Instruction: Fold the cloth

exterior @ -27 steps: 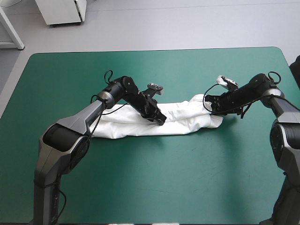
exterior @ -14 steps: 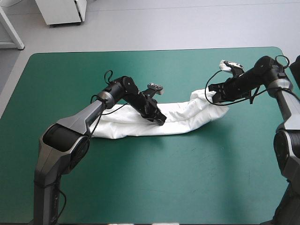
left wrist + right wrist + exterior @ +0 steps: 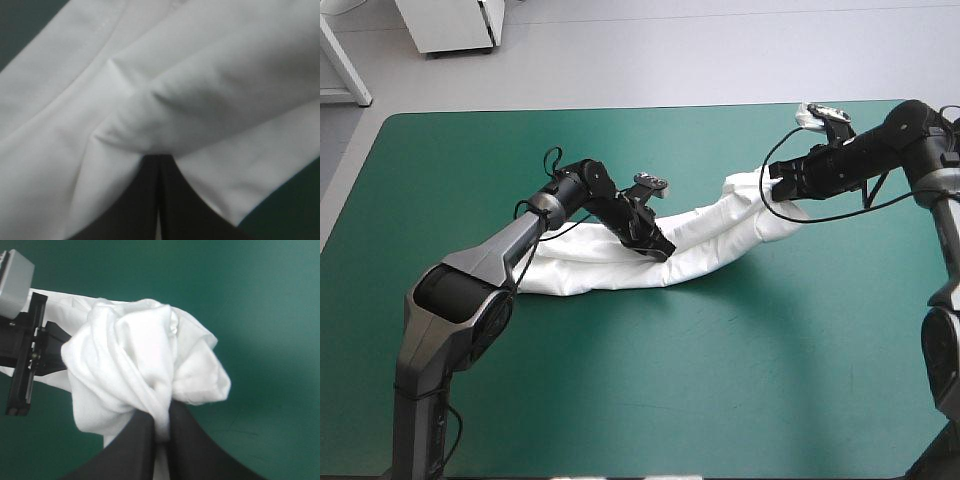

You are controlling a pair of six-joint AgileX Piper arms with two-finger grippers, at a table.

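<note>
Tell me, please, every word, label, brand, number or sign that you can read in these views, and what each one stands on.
None: no word, label, brand, number or sign can be read in any view.
The white T-shirt shows no print or tag.
The teal-green cover is plain.
The left pincer and the right pincer carry no readable marking.

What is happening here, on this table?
Two robot arms handle a white T-shirt on the teal-green table. The left pincer is shut on its middle, low near the table. The right pincer is shut on one bunched end and holds it raised, so the T-shirt stretches as a long band between them.
</note>
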